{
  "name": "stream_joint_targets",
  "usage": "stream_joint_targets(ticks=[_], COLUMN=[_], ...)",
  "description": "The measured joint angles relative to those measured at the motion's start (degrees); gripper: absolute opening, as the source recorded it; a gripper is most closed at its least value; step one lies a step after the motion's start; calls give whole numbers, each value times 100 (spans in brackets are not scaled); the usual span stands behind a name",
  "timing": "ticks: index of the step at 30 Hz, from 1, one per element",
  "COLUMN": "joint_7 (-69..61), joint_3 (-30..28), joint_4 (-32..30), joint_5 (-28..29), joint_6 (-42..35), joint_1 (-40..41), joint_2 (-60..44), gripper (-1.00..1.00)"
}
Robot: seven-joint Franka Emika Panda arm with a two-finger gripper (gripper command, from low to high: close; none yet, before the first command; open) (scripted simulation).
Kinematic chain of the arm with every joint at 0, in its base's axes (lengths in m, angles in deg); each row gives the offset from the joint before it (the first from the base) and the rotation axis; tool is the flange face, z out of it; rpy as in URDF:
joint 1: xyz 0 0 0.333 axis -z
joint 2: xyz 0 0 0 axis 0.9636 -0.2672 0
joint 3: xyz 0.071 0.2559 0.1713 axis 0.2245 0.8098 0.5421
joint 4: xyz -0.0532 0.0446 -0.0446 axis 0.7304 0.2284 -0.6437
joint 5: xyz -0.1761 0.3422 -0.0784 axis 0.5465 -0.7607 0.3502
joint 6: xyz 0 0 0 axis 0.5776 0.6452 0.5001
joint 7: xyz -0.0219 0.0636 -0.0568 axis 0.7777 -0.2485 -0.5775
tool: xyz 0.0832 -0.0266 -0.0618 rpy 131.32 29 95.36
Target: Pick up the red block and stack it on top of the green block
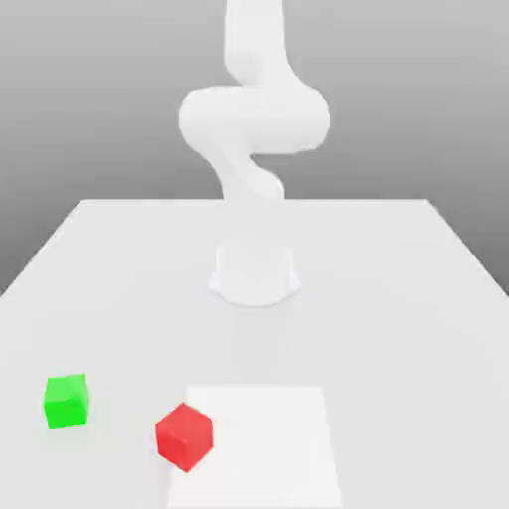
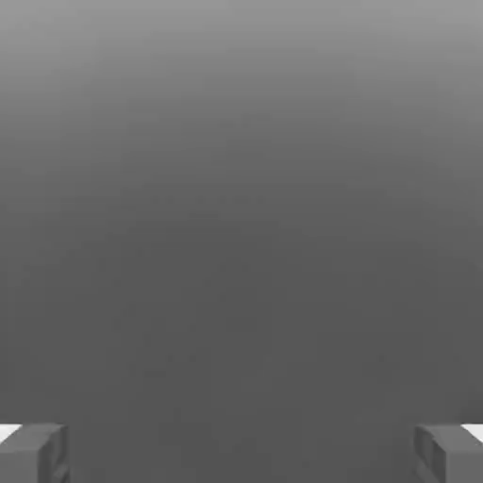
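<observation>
The red block (image 1: 184,435) lies on the white table (image 1: 398,288) near its front edge, turned at an angle. To the exterior view's left of it, and apart from it, the green block (image 1: 67,401) sits flat on the table. In the hand view my gripper (image 2: 241,455) is open: its two grey fingertips (image 2: 34,453) stand far apart at the picture's corners, with nothing between them and only a plain grey backdrop beyond. The white arm (image 1: 254,119) rises from its base and leaves the exterior view at the top.
The arm's round base (image 1: 255,273) stands mid-table, behind both blocks. A paler square patch (image 1: 268,442) marks the tabletop at the front, its left edge under the red block.
</observation>
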Motion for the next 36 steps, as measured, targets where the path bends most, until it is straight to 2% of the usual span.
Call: stream_joint_targets(ticks=[14,21,27,28,36], joint_7=[1545,2068,2135,2138,2147], joint_3=[85,-16,-39,-43,-32], joint_4=[-1079,-1615,-1573,-1551,-1570], joint_5=[259,54,-35,-31,-23], joint_6=[1424,2133,3090,3224,3127], joint_1=[787,1030,1021,1018,1030], joint_2=[-2949,-4393,-5634,-5792,-5671], gripper=[0,0,0,-100,-100])
